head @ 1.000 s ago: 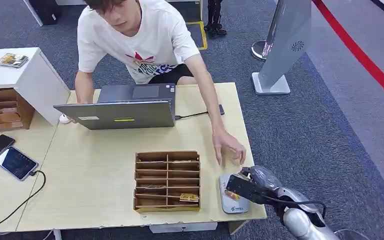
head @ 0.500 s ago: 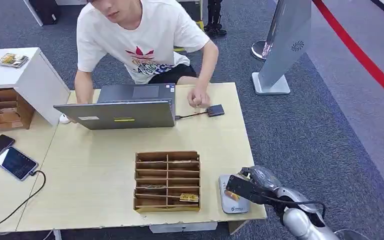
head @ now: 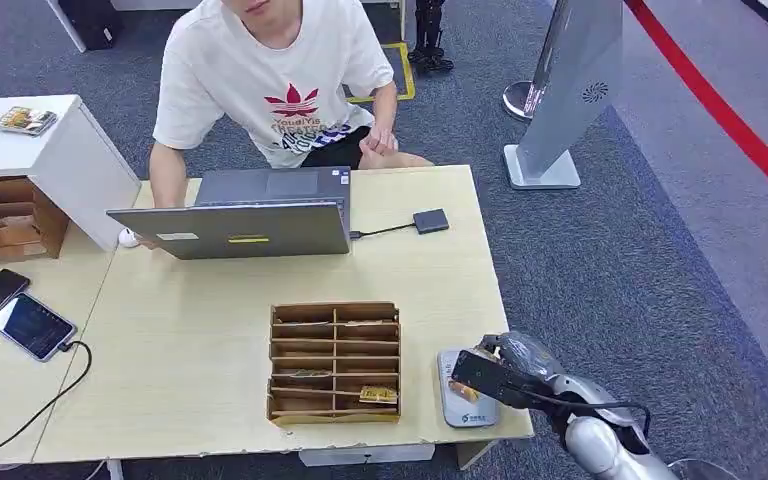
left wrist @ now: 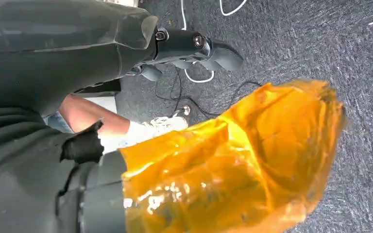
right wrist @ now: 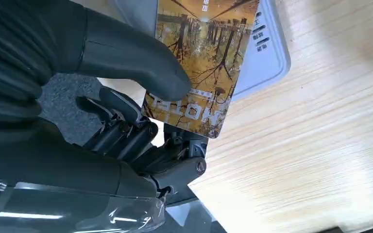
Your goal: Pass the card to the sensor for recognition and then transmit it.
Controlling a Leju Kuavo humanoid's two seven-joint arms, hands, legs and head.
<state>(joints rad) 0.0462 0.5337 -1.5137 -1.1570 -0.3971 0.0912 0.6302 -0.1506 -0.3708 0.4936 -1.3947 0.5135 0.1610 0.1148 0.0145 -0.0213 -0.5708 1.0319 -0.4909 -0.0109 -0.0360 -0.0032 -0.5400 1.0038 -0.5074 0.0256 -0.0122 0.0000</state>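
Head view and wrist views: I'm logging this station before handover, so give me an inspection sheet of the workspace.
Surface: pale wooden table.
Job's things: card held over the grey sensor.
Clutter: wooden organiser, laptop, two phones.
Hands: right hand pinches the card; left hand hangs over the floor, state unclear.
Cables: laptop lead to a small black box; phone cable.
Surroundings: seated person, grey carpet, red barrier belt.
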